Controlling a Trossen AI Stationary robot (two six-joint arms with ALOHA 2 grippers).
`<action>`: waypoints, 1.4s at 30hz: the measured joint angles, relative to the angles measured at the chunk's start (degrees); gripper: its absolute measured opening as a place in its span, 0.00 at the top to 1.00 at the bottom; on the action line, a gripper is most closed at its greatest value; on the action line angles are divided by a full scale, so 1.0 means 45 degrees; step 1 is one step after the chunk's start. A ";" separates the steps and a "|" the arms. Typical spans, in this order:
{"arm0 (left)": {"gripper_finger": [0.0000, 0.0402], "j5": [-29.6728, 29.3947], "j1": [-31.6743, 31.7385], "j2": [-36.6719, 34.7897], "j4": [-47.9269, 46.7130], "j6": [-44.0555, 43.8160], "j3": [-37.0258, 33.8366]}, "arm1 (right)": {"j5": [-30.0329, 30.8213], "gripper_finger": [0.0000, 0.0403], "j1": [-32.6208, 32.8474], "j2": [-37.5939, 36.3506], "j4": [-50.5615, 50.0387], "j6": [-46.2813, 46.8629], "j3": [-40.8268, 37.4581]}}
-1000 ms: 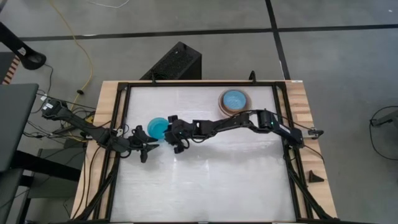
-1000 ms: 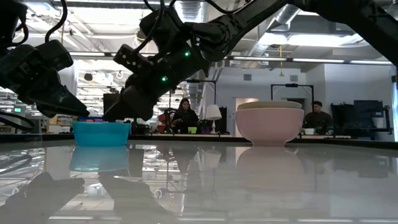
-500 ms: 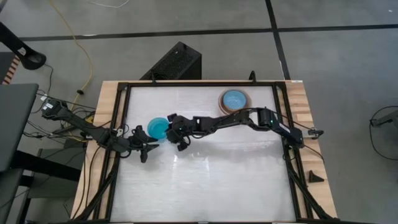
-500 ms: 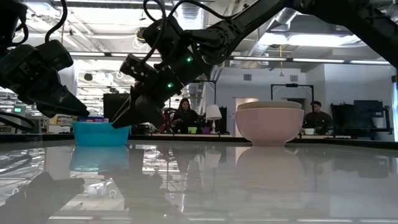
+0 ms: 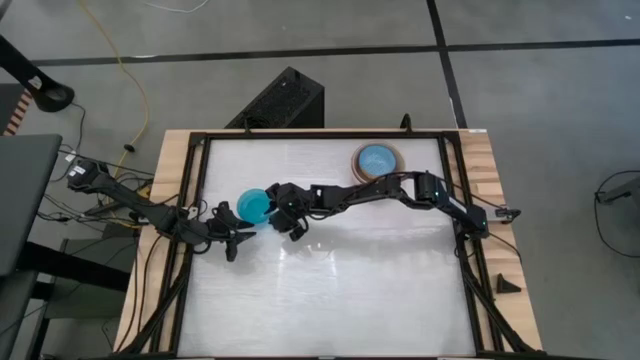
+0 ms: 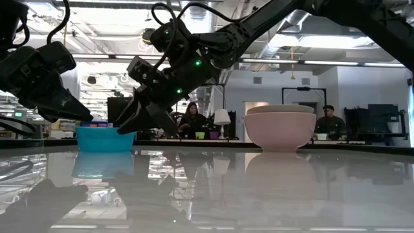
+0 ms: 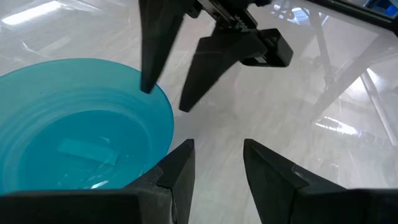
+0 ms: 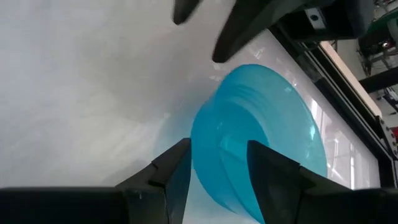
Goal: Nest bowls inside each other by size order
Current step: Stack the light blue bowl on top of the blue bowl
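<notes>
The small teal bowl point(image 5: 252, 205) stands upright on the white table, left of centre. The other bowls stand nested at the far right point(image 5: 377, 160): pale pink outermost point(image 6: 279, 133), light blue innermost. My right gripper point(image 5: 274, 206) is open at the teal bowl's right side, with the rim point(image 8: 214, 140) showing between its fingers. My left gripper point(image 5: 229, 226) is open and empty by the bowl's near-left side, with the bowl's edge point(image 7: 166, 127) close beside one finger. My right gripper has one finger over the inside of the teal bowl's rim point(image 7: 148, 93) and one outside, slanting down from the table's right. I cannot tell whether either finger touches it. The bowl rests flat on the table. My left gripper: I cannot tell whether it touches the bowl.
A black frame point(image 5: 196, 190) runs along the table's edges. A black box point(image 5: 285, 100) sits on the floor beyond the far edge. People show in the room behind the table in the low view point(image 6: 192, 120). Open tabletop lies toward the near edge point(image 5: 340, 290).
My right gripper has turned and moved a little to the right and lowered its fingers to the teal bowl's right rim. The bowl and my left gripper have stayed where they were.
</notes>
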 joint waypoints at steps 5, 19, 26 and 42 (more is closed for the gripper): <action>0.69 -0.0001 0.0001 -0.0004 0.0000 0.0000 0.0003 | -0.0460 0.54 -0.0210 -0.0004 -0.0116 0.0000 0.0000; 0.69 -0.0004 0.0001 0.0010 -0.0019 0.0000 0.0004 | -0.0056 0.61 -0.0208 0.1030 0.0801 -0.0301 0.0141; 0.69 -0.0002 0.0002 0.0019 -0.0029 0.0000 0.0002 | 0.0550 0.79 0.0016 0.1069 0.2510 -0.0030 0.0112; 0.69 0.0000 0.0000 0.0019 -0.0024 0.0000 0.0000 | 0.3084 0.94 0.0971 -0.1610 -0.4123 0.2111 0.0107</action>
